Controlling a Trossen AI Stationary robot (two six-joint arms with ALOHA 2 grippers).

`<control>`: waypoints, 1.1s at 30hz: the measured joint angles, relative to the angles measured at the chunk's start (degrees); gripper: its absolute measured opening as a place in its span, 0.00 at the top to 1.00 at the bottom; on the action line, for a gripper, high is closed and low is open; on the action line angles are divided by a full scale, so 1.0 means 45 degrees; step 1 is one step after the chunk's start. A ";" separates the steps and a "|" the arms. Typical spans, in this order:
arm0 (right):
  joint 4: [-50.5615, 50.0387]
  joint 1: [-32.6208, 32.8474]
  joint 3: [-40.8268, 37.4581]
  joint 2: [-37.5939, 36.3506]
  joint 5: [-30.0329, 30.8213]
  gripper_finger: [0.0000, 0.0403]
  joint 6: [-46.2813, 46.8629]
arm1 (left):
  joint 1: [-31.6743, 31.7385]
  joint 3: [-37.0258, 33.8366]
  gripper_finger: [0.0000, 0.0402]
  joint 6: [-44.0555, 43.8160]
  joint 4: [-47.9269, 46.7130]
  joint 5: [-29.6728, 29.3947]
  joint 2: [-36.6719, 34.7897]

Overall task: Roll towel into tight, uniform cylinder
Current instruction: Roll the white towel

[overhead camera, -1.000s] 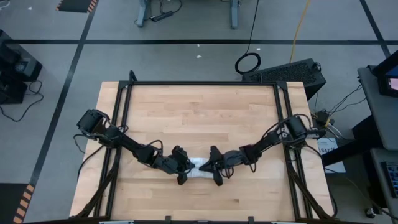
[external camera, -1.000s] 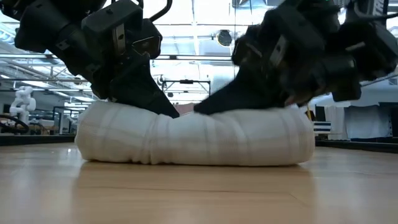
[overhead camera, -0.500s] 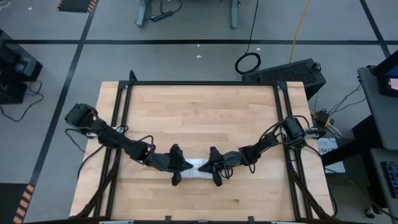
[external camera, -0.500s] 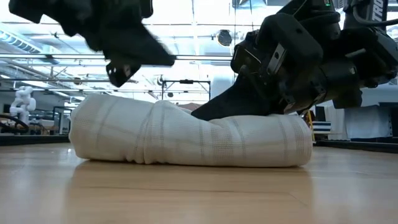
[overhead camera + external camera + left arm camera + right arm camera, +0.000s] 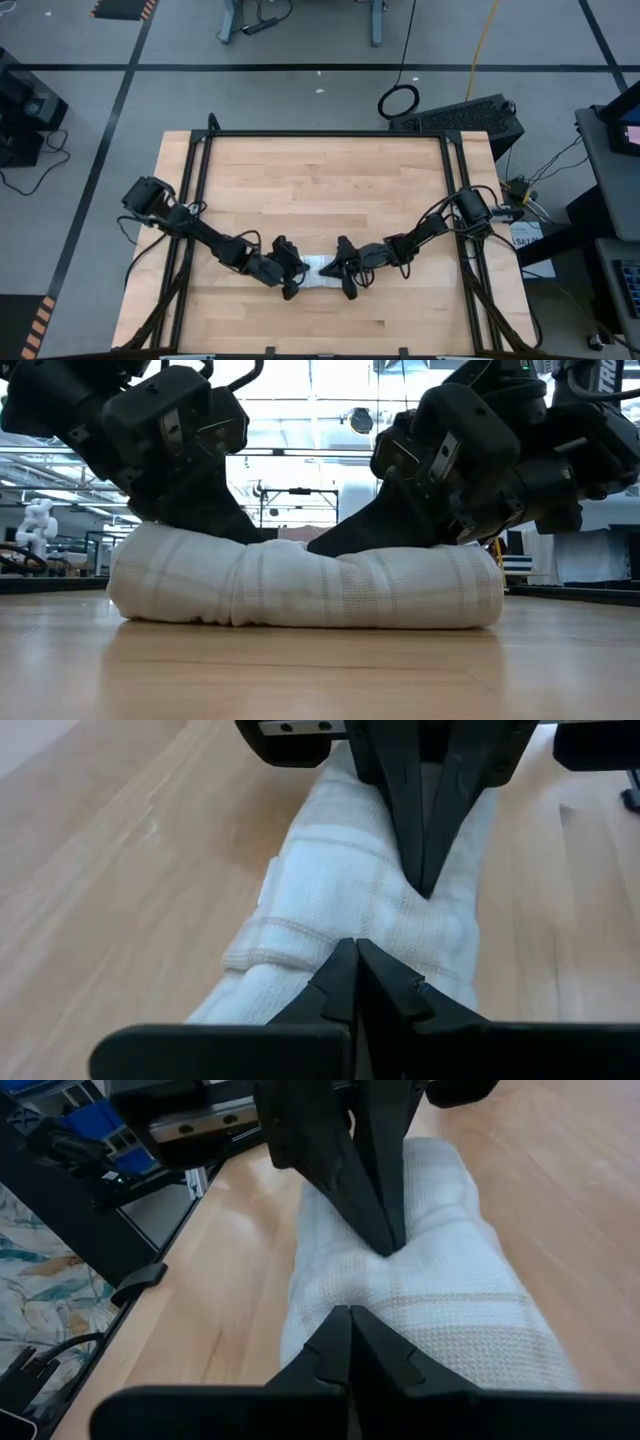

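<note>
The towel (image 5: 305, 585) lies already rolled into a stubby cylinder on the table (image 5: 320, 190), low and centre in the high view and filling the middle of the low view. It runs left to right across the frame.

The left gripper (image 5: 225, 525) sits at centre left of the low view with its fingers pressed together and its tip pushed down into the top of the roll, holding nothing between them. The right gripper (image 5: 335, 540) comes in from the upper right of that view, fingers likewise together, its tip also pressed into the roll's top near the middle. In the high view the two tips nearly meet over the towel. Each wrist view shows its own closed fingers resting on the cloth with the other arm's closed fingers facing them just beyond.

The roll is not even: the low view shows a dip where the tips press, a fatter left end and loose folds bunched left of centre.

The step in hand looks like pressing and tightening the finished roll. The next move likely calls for even pressure along the length, and a gentle release so the layers do not spring loose.
</note>
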 joint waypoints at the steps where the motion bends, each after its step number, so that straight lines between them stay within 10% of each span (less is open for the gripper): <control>1: -0.0071 0.0000 0.0000 0.0000 0.0000 1.00 0.0000 | 0.0000 0.0000 0.97 0.0002 -0.0072 0.0002 -0.0036; 14: 0.1066 -0.0016 -0.0065 -0.0209 -0.0678 1.00 0.0398 | -0.0095 -0.0078 0.97 0.0023 -0.3074 0.0609 -0.1868; 33: 0.0564 -0.0138 -0.0049 -0.1171 -0.1064 1.00 0.0707 | -0.0049 -0.1054 0.97 -0.0283 -0.1420 0.1044 -0.2941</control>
